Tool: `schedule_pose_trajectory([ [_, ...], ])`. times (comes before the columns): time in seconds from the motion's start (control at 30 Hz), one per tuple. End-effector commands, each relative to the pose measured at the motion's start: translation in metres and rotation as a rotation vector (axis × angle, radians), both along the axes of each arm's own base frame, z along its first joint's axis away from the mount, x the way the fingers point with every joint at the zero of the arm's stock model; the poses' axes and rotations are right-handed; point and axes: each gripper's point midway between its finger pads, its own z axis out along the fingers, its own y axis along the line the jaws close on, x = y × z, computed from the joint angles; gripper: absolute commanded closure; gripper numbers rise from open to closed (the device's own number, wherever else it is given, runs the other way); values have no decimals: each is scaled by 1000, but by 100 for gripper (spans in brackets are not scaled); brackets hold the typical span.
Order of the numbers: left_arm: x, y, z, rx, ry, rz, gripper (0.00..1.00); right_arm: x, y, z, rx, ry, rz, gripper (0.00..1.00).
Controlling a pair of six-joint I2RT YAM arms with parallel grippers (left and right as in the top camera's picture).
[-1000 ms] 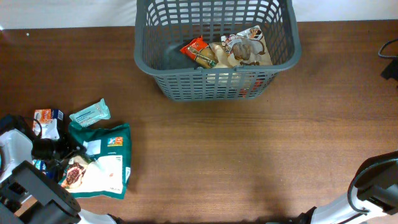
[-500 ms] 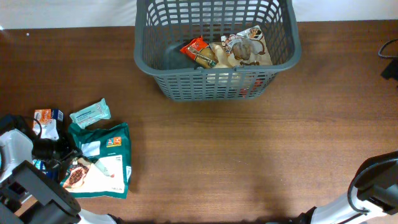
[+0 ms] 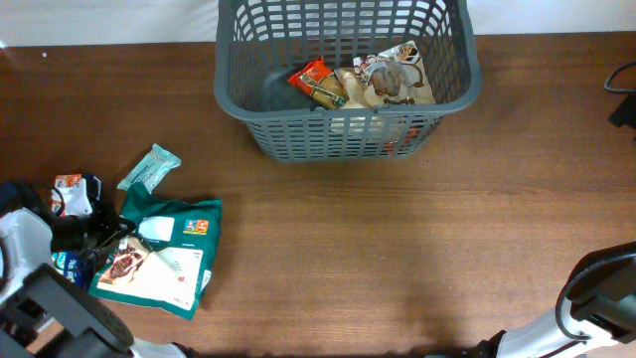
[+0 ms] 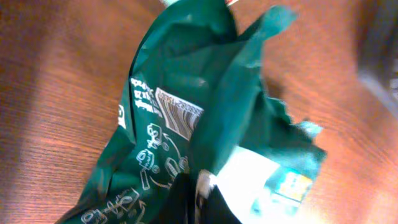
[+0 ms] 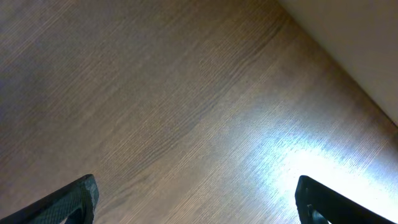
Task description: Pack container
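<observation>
1. At the far edge of the table (image 3: pixel 397 229), about mid-width: container (image 3: pixel 338 137), dark grey plastic, rectangular with rounded corners.
2. Slotted lattice walls all round, thick rolled rim, solid floor; much larger than any packet on the table.
3. Inside, toward the right and against the near wall: red packet (image 3: pixel 314 80) and brown bag (image 3: pixel 393 78), overlapping each other.
4. In the near-left part of the table, well apart from the container: green bag (image 3: pixel 159 257), flat on the wood and skewed, white label side up.
5. At that bag's left edge: left gripper (image 4: pixel 199 198), jaws pinched tight on a crumpled fold of the green foil, as seen in the wrist view.
6. Just beyond the green bag's far edge: mint wrapper (image 3: pixel 149 167), tilted; to its left, beside the arm, an orange packet (image 3: pixel 68 184).
7. Over bare wood at the near right: right gripper (image 5: pixel 196 202), jaws spread wide, nothing between them.
</observation>
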Motion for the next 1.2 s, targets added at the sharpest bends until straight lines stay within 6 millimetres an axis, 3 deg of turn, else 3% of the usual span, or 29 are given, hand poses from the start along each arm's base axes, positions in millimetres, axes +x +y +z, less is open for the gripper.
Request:
schedule_pose_trajectory([
  [0.0,16,-7,47,7,-174,-24,98,-1,1,5,-4,-15,-5,1],
  [0.23,22,-24,85,-30,-314,-45,98,-1,1,5,-4,-15,-5,1],
  [0.4,19,-26,86,-24,-307,-52,99,-1,1,5,-4,-15,-5,1],
  [0.5,10,-19,76,25,-235,-39,98,-1,1,5,-4,-15,-5,1],
  [0.53,5,-15,71,51,-196,-33,84,-1,1,5,-4,-15,-5,1],
  [0.6,-9,-3,59,124,-98,-19,31,-1,1,5,-4,-15,-5,1],
  [0.67,-22,9,51,196,-9,2,1,-1,1,5,-4,-15,-5,1],
  [0.9,-45,49,42,392,157,103,1,-1,1,5,-4,-15,-5,1],
  [1.1,-45,51,42,400,161,105,0,-1,1,5,-4,-15,-5,1],
  [1.17,-43,49,41,389,152,96,4,-1,1,5,-4,-15,-5,1],
])
